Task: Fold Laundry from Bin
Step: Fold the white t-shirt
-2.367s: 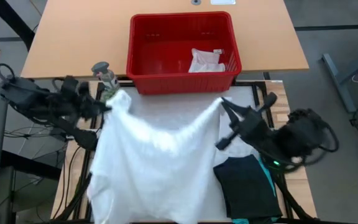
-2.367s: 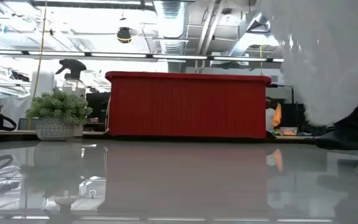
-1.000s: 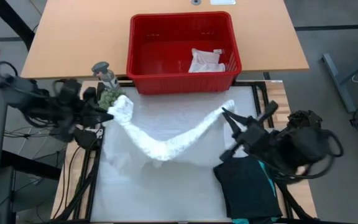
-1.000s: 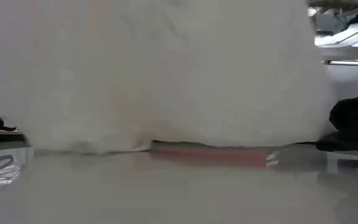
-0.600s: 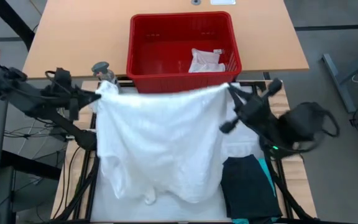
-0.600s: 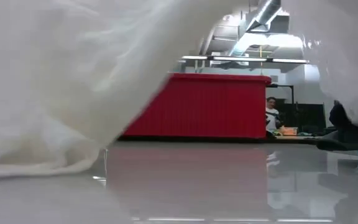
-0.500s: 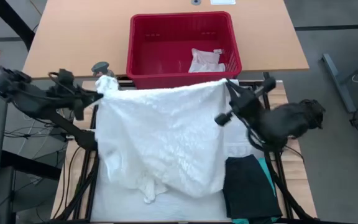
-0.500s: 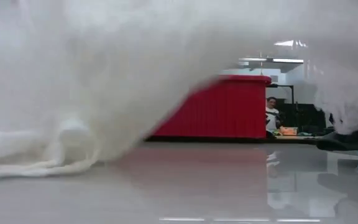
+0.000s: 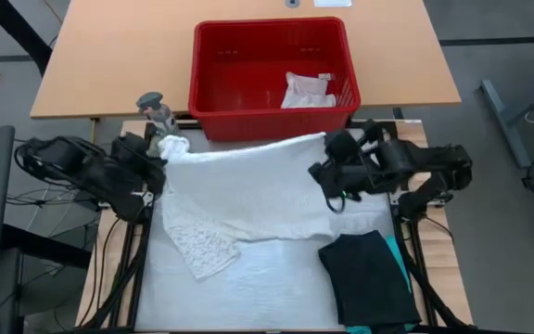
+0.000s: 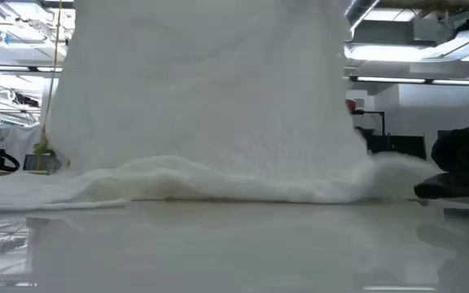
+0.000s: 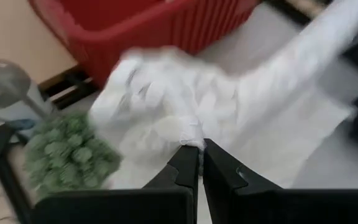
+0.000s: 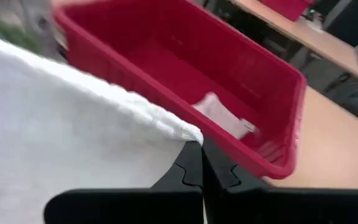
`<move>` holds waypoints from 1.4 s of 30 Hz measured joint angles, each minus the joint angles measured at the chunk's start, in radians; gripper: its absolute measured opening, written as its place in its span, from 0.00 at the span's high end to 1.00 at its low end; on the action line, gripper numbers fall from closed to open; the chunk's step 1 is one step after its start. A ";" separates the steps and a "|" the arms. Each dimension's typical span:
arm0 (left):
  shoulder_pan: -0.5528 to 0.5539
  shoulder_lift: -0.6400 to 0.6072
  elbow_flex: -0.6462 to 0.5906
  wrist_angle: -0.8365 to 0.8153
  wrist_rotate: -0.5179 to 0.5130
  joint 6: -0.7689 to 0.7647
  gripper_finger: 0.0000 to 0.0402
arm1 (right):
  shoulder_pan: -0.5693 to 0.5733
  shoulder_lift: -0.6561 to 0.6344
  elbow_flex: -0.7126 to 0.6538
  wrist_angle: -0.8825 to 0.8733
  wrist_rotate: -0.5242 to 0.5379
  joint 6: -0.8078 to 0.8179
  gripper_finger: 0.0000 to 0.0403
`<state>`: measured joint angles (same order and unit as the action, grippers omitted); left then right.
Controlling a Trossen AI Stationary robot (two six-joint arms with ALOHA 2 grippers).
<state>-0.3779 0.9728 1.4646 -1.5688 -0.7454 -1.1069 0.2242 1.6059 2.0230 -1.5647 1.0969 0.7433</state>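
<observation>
Desk (image 9: 91,56): wooden top at the far side, white work surface nearer the arms.
Bin (image 9: 213,65): red, sits on the desk's near edge, centred between the arms. Small white cloth (image 9: 307,91) lies inside, toward its right end.
White lacy top (image 9: 248,190): held up just in front of the bin, only its lower part on the work surface, far edge stretched between the two grippers, a lacy flap trailing toward the near left. In the low view it fills most of the picture, lower hem bunched on the surface.
Black garment (image 9: 369,278): folded, near-right on the work surface, teal garment (image 9: 399,260) peeking out along its right edge.
Left gripper (image 9: 160,158): at the top's left corner, jaws pinching the fabric.
Right gripper (image 9: 327,158): at the top's right corner, jaws pinching that edge.
Spray bottle (image 9: 154,109) and small green plant (image 11: 67,149): just left of the bin, beside the left gripper.
</observation>
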 joint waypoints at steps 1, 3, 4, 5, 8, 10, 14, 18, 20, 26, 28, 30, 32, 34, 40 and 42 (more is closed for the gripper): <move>0.006 0.000 -0.029 0.000 0.007 -0.001 1.00 | -0.014 0.000 -0.024 0.003 -0.018 0.001 0.96; 0.018 0.004 -0.094 0.002 0.005 -0.006 1.00 | -0.025 -0.006 -0.074 0.007 -0.037 -0.008 0.96; 0.024 0.006 -0.127 0.001 -0.001 -0.021 1.00 | -0.031 -0.006 -0.098 0.000 -0.047 0.013 0.96; 0.033 0.005 -0.157 0.001 -0.008 -0.037 1.00 | -0.047 -0.008 -0.127 -0.001 -0.054 0.034 0.96; 0.071 0.008 -0.253 0.004 -0.026 -0.058 1.00 | -0.090 -0.019 -0.228 -0.002 -0.125 0.061 0.96; 0.101 0.013 -0.316 0.023 -0.034 -0.059 1.00 | -0.119 -0.019 -0.304 0.002 -0.143 0.076 0.96; 0.159 0.010 -0.429 0.123 -0.137 -0.038 1.00 | -0.180 -0.018 -0.463 0.021 -0.157 0.106 0.96; 0.241 0.010 -0.517 0.321 -0.245 0.109 1.00 | -0.246 -0.018 -0.570 0.065 -0.156 0.092 0.96; 0.295 0.012 -0.560 0.440 -0.260 0.242 1.00 | -0.282 -0.018 -0.603 0.096 -0.150 0.077 0.96; 0.482 0.012 -0.644 0.745 -0.278 0.595 1.00 | -0.369 -0.018 -0.613 0.163 0.028 0.055 0.96; 0.531 0.012 -0.641 0.828 -0.299 0.693 1.00 | -0.385 -0.018 -0.609 0.203 0.051 0.012 0.96; 0.554 0.011 -0.633 0.896 -0.307 0.746 1.00 | -0.385 -0.019 -0.609 0.244 0.026 -0.008 0.96; 0.559 0.010 -0.631 0.925 -0.309 0.754 1.00 | -0.371 -0.017 -0.618 0.290 -0.036 -0.007 0.96; 0.559 0.025 -0.634 0.918 -0.307 0.749 1.00 | -0.343 -0.016 -0.656 0.350 -0.071 -0.007 0.96; 0.537 0.058 -0.724 0.854 -0.136 0.582 1.00 | -0.254 -0.014 -0.806 0.480 -0.266 0.047 0.96; 0.518 0.069 -0.757 0.857 -0.038 0.505 1.00 | -0.218 -0.014 -0.847 0.511 -0.328 0.079 0.96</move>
<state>0.1398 1.0417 0.7081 -0.7119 -0.7839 -0.6023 0.0061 1.5921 1.1758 -1.0538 0.7694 0.8221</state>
